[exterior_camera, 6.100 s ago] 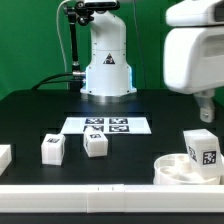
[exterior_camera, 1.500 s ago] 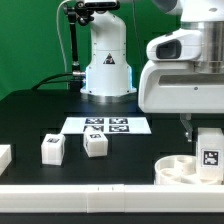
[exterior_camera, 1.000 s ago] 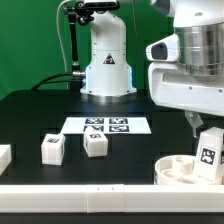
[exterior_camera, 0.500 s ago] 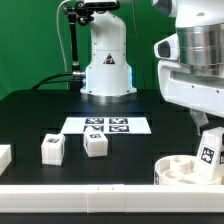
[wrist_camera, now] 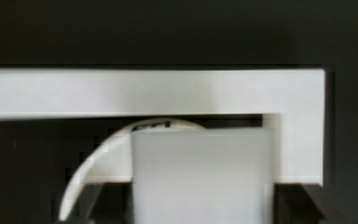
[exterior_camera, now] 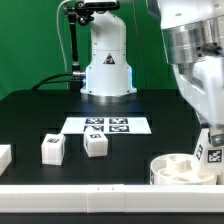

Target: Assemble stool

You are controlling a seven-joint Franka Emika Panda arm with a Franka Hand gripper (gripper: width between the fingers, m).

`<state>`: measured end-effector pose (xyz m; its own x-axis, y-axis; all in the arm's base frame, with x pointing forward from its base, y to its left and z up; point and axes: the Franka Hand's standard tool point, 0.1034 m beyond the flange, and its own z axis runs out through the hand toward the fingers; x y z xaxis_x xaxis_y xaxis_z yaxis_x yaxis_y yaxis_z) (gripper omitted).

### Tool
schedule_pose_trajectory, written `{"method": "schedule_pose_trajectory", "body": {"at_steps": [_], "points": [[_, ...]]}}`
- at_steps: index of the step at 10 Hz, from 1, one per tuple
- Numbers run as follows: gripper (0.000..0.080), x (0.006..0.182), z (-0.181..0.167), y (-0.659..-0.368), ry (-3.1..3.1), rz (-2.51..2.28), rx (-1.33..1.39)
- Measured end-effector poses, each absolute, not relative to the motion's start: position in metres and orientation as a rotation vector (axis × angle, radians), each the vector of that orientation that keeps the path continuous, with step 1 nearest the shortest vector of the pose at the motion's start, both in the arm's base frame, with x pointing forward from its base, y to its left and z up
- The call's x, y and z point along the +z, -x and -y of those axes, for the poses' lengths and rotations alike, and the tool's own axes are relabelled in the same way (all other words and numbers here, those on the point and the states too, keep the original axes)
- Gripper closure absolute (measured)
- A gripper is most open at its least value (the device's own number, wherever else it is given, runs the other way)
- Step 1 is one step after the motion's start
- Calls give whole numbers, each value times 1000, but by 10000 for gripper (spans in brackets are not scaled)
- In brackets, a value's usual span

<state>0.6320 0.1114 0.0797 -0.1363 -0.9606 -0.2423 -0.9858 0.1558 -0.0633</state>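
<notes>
The stool is seen unassembled on the black counter (exterior_camera: 30, 120). Its round seat (exterior_camera: 172, 172) is placed at about four o'clock in the exterior view, close to the edge bar (exterior_camera: 80, 190) that runs along the counter's near side. One leg, the held leg (exterior_camera: 212, 152), is pinched by the end effector (exterior_camera: 208, 136) and is carried tilted over the seat's three o'clock side. Whether its lower end touches the seat cannot be told (the rim hides that spot).

Two more legs are set upright at about eight o'clock in the same view. The outer leg (exterior_camera: 53, 148) and the inner leg (exterior_camera: 96, 143) are near each other but not touching, and both are well apart from the seat. The marker board (exterior_camera: 107, 126) is laid flat just behind them, in front of the robot base (exterior_camera: 107, 70).

In the wrist view the held leg (wrist_camera: 202, 180) is shown square in the middle. The seat's curved rim (wrist_camera: 101, 172) is seen just beside it, with part of a black-and-white tag visible. An angled bar (wrist_camera: 158, 95), white and bent at one corner, is seen beyond both.
</notes>
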Motion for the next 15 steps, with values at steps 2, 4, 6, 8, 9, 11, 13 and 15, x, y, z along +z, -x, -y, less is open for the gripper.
{"method": "schedule_pose_trajectory", "body": {"at_steps": [2, 4, 6, 8, 9, 11, 13, 15], "points": [[462, 80, -117, -633, 1691, -2316, 167], [462, 79, -120, -635, 1543, -2366, 157], [462, 80, -120, -636, 1404, -2446, 189], [462, 80, -119, -637, 1287, -2507, 207], [384, 79, -121, -636, 1252, -2521, 222], [214, 79, -122, -634, 1319, -2491, 230], [154, 96, -115, -636, 1593, -2349, 253], [151, 111, -103, -640, 1756, -2199, 192]]}}
